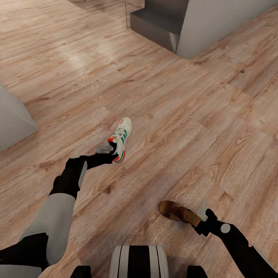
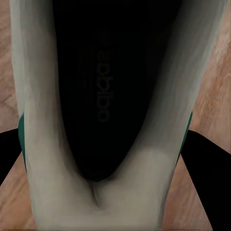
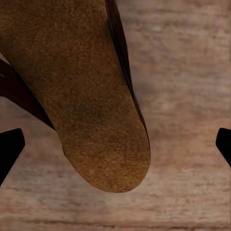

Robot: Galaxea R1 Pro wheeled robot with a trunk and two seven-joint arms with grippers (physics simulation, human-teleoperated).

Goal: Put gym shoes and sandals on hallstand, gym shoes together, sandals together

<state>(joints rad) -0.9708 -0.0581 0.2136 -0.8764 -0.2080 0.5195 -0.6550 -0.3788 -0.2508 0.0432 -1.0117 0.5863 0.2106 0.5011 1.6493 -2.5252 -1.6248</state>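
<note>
here the left gripper [image 1: 112,151] is at the heel end of a gym shoe [image 1: 122,139] out on the corridor floor [image 1: 185,116], roughly mid-floor in the head view. the shoe is white with green side stripes and red-orange patches at heel and toe, its toe pointing away from the robot. in the left wrist view the shoe's dark opening and pale collar [image 2: 115,183] sit very close, with a dark finger [image 2: 202,168] at either side of it and touching its sides, so the fingers look clamped on the heel. whether the shoe's sole rests on the planks or is lifted off them, i cannot tell.

nearer the robot and toward its right, a brown sandal [image 1: 178,211] lies with its rounded toe pointing left in the head view, and the right gripper [image 1: 199,221] is at its heel end. in the right wrist view the tan footbed [image 3: 86,106] runs between the two dark fingertips [image 3: 9,149], which stand wide apart and clear of the sandal's sides. from the head view alone i cannot tell if anything grips the heel.

at the far side of the floor stands a grey stepped unit [image 1: 170,23]; a pale grey block [image 1: 11,119] sits at the left edge. the shoe and the sandal are well apart from both.
</note>
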